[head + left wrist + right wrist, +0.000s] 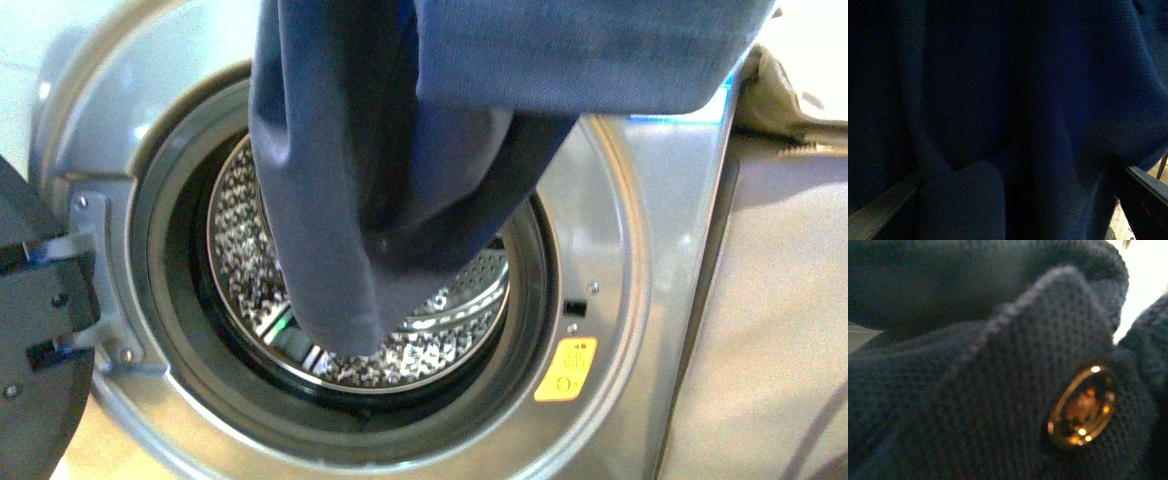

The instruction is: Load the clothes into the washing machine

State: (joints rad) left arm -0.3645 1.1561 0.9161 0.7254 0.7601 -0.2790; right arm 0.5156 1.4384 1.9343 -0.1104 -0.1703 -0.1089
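Step in hand: feeding the clothes (330, 200) through the porthole of the washer (640, 300). The door (35, 330) is swung open at the left.

- Clothes: hang from above the top of the front view, across the upper porthole. The lowest fold dangles in front of the drum (240, 250), its tip near the lower drum rim. I cannot tell whether that tip is past the gasket (170, 270) or just in front of it. The bulk is outside and above the opening.
- Left gripper (1018, 172): fingers (878, 210) stand wide apart, with cloth filling the gap between them. No pinch is evident.
- Right gripper: none of it shows. Its camera is pressed against cloth, with one snap (1082, 407) close up, so I cannot tell its state.

Judgement: early in the insertion, with most of the garment not yet in.

The next move calls for carrying the hanging mass forward and down, so the tail enters the drum first and the upper bulk follows. The cloth must clear the gasket lip and not drape over it. Release should come only once the weight is inside, or the garment may slide back out.
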